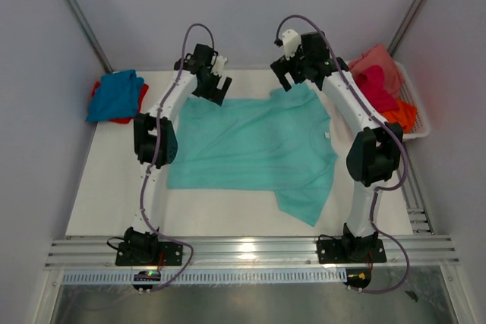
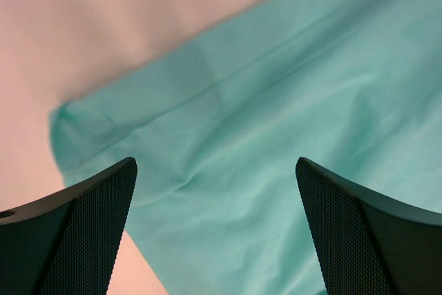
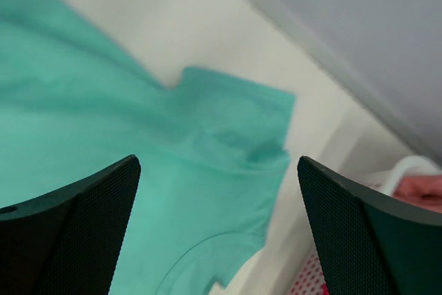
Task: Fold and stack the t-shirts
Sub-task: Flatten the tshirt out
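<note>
A large mint-teal t-shirt [image 1: 250, 146] lies spread flat in the middle of the table, one sleeve pointing toward the near right. My left gripper [image 1: 215, 93] hovers open over the shirt's far left corner; the left wrist view shows teal cloth [image 2: 262, 122] below the left gripper [image 2: 215, 170], nothing between its fingers. My right gripper [image 1: 282, 79] hangs open above the far sleeve; the right wrist view shows that sleeve [image 3: 228, 115] under the right gripper [image 3: 219, 170]. A blue tee [image 1: 114, 93] lies on a red one [image 1: 141, 101] at the far left.
A white mesh basket [image 1: 420, 115] stands at the far right, holding salmon pink [image 1: 380, 62], magenta [image 1: 376, 87] and orange [image 1: 402, 115] tees. Its rim [image 3: 407, 167] shows in the right wrist view. Grey walls enclose the table on three sides.
</note>
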